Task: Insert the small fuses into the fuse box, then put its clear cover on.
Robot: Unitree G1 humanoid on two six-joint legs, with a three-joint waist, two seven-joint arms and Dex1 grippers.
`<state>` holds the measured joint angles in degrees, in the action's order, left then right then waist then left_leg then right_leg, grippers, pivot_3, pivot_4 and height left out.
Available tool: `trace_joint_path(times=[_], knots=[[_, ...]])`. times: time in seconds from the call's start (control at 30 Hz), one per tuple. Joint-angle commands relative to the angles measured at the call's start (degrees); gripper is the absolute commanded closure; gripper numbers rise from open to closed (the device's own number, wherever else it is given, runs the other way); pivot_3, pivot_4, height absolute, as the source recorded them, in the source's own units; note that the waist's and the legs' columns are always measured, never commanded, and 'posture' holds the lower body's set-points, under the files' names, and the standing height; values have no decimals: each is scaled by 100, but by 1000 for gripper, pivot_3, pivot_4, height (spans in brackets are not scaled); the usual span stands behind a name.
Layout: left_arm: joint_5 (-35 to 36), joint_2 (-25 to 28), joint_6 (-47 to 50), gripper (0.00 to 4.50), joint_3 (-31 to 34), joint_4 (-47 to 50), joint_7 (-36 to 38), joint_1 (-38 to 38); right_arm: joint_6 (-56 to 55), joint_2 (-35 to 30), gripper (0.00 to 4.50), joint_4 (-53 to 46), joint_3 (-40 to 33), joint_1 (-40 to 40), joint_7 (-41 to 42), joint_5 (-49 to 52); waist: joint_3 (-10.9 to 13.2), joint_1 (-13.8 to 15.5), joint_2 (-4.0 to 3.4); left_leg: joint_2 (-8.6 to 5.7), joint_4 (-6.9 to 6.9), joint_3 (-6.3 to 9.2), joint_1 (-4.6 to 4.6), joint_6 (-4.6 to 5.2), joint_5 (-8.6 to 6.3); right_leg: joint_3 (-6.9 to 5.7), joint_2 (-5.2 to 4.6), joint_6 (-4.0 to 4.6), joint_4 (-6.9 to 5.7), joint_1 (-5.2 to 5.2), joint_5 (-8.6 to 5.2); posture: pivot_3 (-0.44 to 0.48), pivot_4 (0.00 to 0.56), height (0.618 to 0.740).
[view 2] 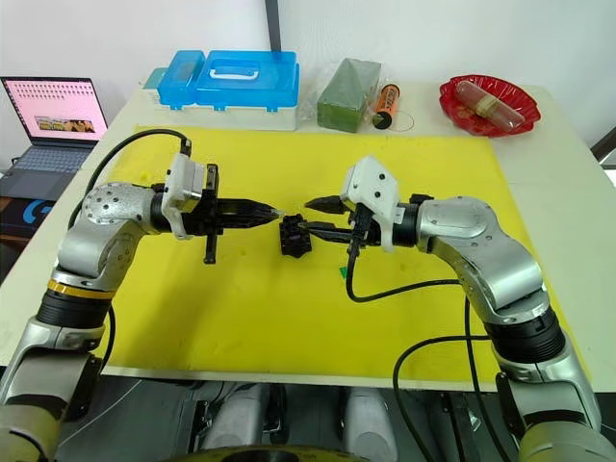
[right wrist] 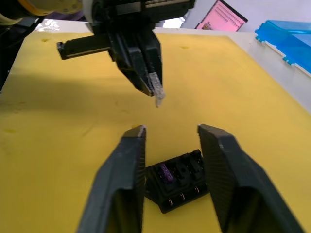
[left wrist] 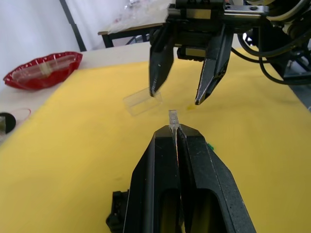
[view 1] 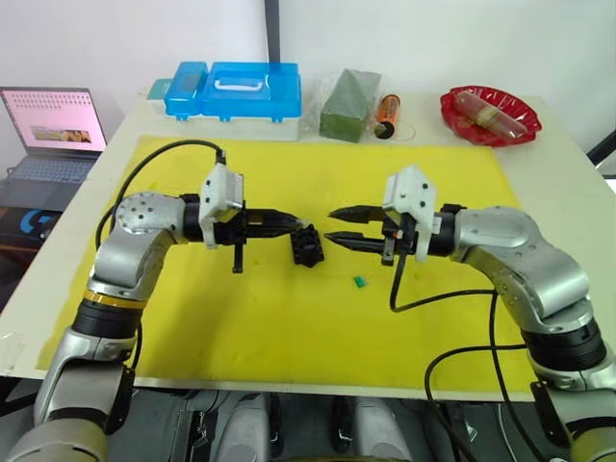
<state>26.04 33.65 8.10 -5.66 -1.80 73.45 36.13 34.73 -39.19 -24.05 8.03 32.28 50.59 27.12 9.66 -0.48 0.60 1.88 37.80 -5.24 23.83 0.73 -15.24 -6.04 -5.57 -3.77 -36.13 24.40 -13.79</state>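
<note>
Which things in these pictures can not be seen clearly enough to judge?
- Fuse box: right wrist view, its ends hidden behind the right gripper, so filled slots cannot be counted.
- Pale fuse in the left gripper: mostly hidden between the shut jaws.
- Green fuse: head views, too small to see its blades.
- Clear cover: left wrist view, faint against the yellow mat.

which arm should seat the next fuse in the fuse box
Right. The left end effector is shut on a pale grey fuse held out toward the right one, while the right end effector is open and empty, about to take it.
</note>
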Motion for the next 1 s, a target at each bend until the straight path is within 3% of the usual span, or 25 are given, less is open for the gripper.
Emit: trace_joint_path(times=[0.03,1.0], knots=[[-83,-31,-279,4500,41,-14,126,82,-184,26,3765,-239,12,27,16,-110,0,0,0,0,5,2,2,1,-1,0,1,-1,-2,0,0,0,150,740],[-286,-300,-832,4500,-32,-255,479,243,-54,259,3765,-257,-22,197,-39,-68,0,4,0,-1,28,11,10,5,-3,-6,4,-7,-8,-7,2,0,150,740]])
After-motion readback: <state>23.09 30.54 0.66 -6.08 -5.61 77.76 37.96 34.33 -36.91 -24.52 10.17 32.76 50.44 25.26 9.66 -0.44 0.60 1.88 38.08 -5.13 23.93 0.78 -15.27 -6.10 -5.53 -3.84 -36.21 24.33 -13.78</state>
